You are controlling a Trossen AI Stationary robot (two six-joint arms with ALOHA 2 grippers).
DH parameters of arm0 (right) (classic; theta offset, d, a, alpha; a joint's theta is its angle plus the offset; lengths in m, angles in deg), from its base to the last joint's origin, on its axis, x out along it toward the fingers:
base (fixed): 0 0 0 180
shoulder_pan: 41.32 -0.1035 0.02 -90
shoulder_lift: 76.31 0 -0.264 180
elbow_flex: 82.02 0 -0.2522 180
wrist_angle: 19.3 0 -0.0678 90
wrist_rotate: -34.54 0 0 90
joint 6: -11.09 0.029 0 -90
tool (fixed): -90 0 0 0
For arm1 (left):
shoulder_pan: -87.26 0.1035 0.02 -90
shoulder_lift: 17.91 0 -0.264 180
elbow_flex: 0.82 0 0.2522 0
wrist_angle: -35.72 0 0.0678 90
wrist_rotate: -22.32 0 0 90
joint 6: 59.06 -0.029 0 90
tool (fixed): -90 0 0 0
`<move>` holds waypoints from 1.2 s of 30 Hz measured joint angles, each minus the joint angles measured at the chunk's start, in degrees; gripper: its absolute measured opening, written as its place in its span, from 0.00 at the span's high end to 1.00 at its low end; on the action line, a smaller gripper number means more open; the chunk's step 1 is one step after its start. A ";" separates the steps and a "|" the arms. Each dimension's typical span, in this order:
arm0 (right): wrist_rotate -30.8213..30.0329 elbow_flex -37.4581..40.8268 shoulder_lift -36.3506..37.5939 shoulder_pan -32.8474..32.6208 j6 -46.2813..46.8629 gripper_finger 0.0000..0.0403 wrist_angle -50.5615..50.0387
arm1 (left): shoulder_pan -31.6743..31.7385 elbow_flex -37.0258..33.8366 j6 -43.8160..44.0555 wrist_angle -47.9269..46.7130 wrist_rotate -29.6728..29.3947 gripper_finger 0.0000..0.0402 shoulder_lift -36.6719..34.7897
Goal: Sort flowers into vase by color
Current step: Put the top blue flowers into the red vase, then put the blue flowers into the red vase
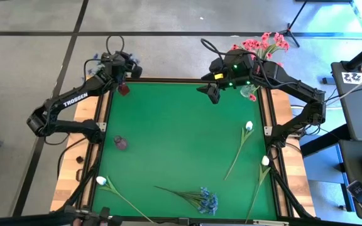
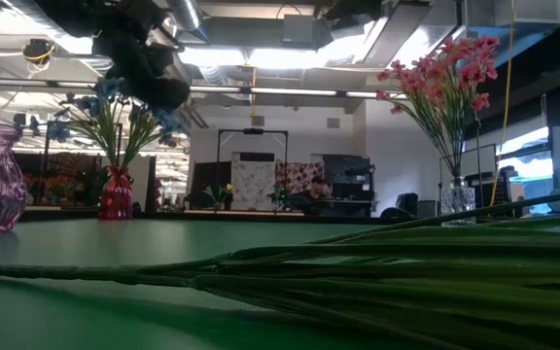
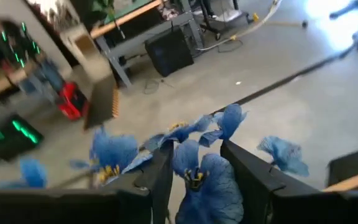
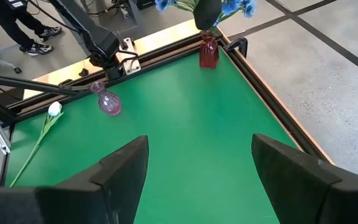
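High view showed us a green table point(image 1: 175, 144) with two dark arms at its far edge. The left gripper point(image 1: 120, 68) was up over the far left corner, right above a small red vase point(image 1: 123, 88). Blue flowers point(image 3: 194, 168) were between its fingers point(image 3: 161, 177). Those fingers were partly open, with the blooms sitting in the gap. We could not tell if they were pressing on the stems or not.

From the low view, we saw the red vase with blue flowers sticking up out of it. The dark gripper hung just over those blooms.

The right gripper point(image 1: 213, 94) hung over the far side of the table, near the right corner. Its fingers point(image 4: 120, 168) were wide apart and held nothing.

A clear vase point(image 1: 250, 92) stood at the far right corner. Pink flowers point(image 1: 264, 44) stood in it and leaned out past the table edge.

A purple vase point(image 1: 120, 142) stood near the left edge, about halfway down. It looked empty from the right wrist view.

More flowers lay flat on the table. One blue bunch point(image 1: 205, 199) lay near the front edge, in the middle. One white bud point(image 1: 101, 181) lay at the front left corner, with its long stem pointing toward the front. Two more white buds lay on the right side. One point(image 1: 249, 125) was farther back, and the other point(image 1: 265, 161) was close to the right edge.
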 joint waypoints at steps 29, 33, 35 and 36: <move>-1.14 0.00 -0.04 0.00 1.07 0.29 0.14 | -11.82 0.07 2.38 29.79 3.76 0.85 -0.17; -1.11 0.00 -0.04 0.00 0.60 0.29 0.14 | -16.29 0.07 10.02 29.91 7.85 0.84 -0.17; -1.11 0.00 -0.04 0.00 -0.20 0.29 0.14 | -19.23 0.07 15.29 29.89 7.81 0.83 -0.17; -1.11 0.00 -0.04 0.00 -0.29 0.29 0.14 | -20.91 0.07 17.48 29.91 7.76 0.83 -0.17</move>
